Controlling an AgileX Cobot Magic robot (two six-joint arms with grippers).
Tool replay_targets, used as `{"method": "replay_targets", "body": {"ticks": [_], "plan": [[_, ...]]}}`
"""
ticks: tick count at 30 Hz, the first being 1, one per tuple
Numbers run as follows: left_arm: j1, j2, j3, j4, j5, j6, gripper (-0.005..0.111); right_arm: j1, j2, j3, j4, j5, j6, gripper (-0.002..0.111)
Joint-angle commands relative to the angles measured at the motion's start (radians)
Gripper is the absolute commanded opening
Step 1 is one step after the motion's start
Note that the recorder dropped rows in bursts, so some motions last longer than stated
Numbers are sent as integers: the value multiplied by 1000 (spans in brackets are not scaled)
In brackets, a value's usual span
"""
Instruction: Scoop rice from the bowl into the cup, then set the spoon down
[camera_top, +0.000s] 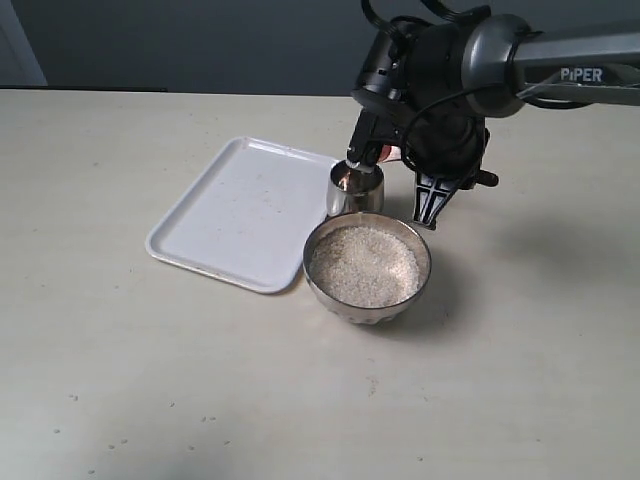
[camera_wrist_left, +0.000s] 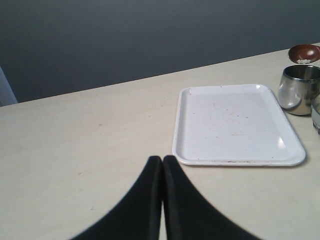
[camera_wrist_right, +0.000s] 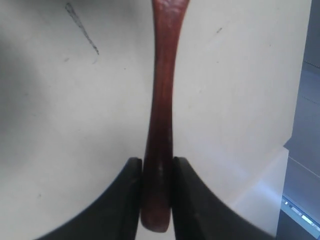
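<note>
The bowl (camera_top: 318, 285) sits near the table's middle, filled with rice (camera_top: 366, 265). Just behind it stands the cup (camera_top: 354, 190), also seen in the left wrist view (camera_wrist_left: 299, 89). My right gripper (camera_top: 375, 145) hovers to the right of the cup, shut on the end of the spoon's handle (camera_wrist_right: 161, 115). The spoon's oval head (camera_wrist_left: 304, 52) hangs just above the cup with a few white grains in it. In the exterior view only a reddish bit of the spoon (camera_top: 388, 153) shows under the arm. My left gripper (camera_wrist_left: 162, 158) is shut and empty, raised over bare table, well short of the tray.
A white tray (camera_top: 240, 210) lies left of the cup and bowl, seen too from the left wrist (camera_wrist_left: 235, 122), bare apart from some specks. The right arm (camera_top: 540, 60) reaches in from the upper right beside the cup.
</note>
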Motion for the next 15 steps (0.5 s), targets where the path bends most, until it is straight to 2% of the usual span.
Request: {"method": "replay_targets", "body": {"ticks": [1, 15], "plan": [[-5, -4, -2, 2, -12, -3, 1, 18, -2, 3, -36, -2, 17, -1], [-5, -4, -2, 2, -12, -3, 1, 46, -2, 3, -55, 26, 51, -1]]}}
